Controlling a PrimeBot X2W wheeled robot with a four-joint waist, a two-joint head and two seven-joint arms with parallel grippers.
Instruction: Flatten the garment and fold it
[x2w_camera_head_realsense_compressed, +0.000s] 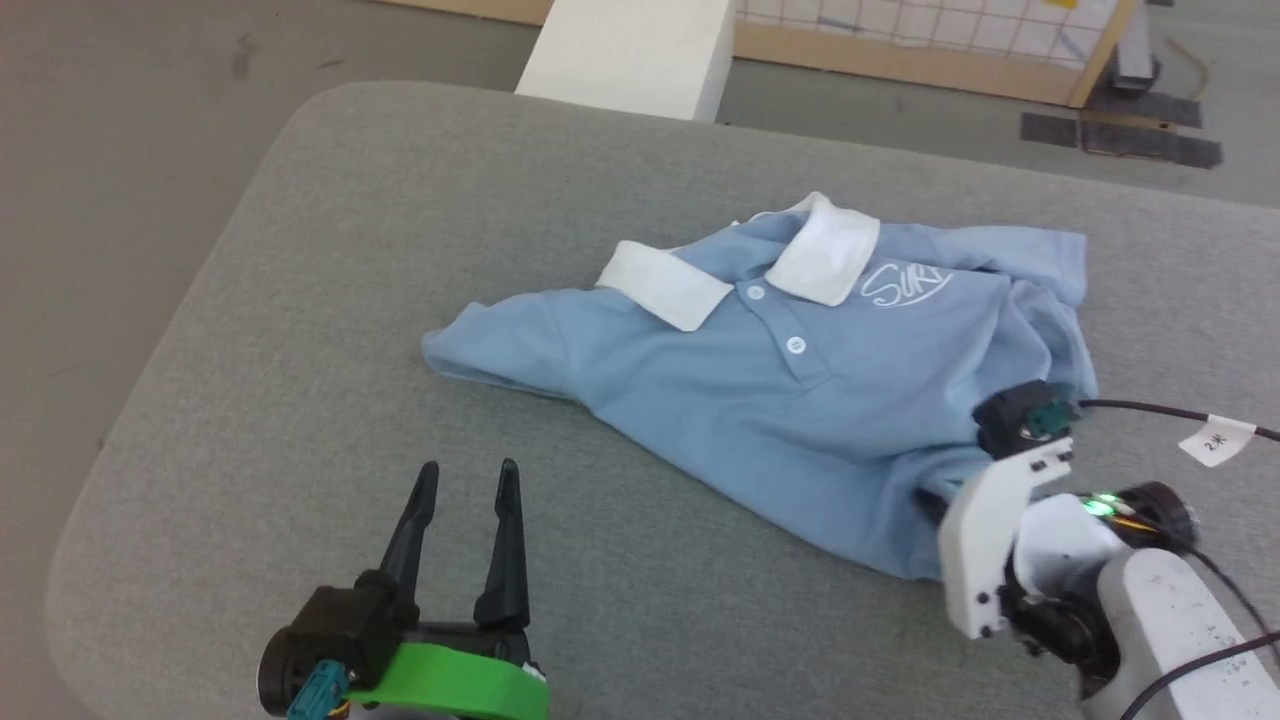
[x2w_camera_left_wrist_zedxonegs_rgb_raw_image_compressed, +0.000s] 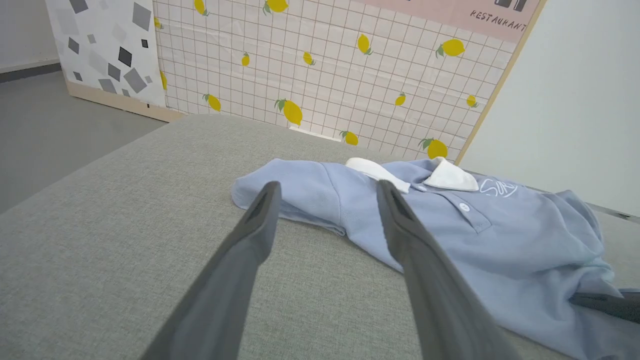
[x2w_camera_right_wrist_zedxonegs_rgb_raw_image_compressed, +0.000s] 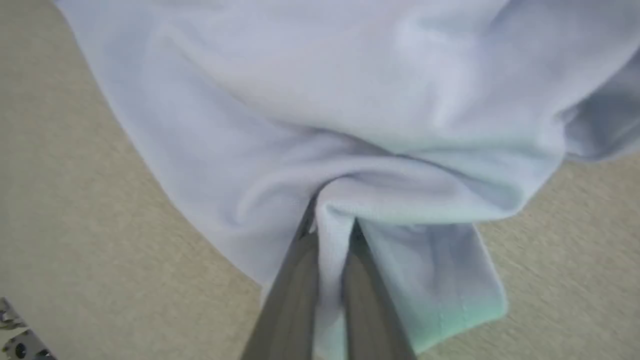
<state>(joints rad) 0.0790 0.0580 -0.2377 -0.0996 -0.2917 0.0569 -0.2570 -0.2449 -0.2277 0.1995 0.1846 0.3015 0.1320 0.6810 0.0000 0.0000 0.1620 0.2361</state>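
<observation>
grey fabric table (x2w_camera_head_realsense_compressed: 300, 300) on a grey floor (x2w_camera_head_realsense_compressed: 120, 100); lemon-print grid panel (x2w_camera_left_wrist_zedxonegs_rgb_raw_image_compressed: 325, 75) behind, beside a white block (x2w_camera_head_realsense_compressed: 630, 50).

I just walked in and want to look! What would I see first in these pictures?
First, the light blue polo shirt with its white collar, lying rumpled in the middle of the grey padded table. Next, the right tool at the shirt's near right edge, shut on a fold of its cloth. The left tool hangs open over bare table at the near left.
</observation>
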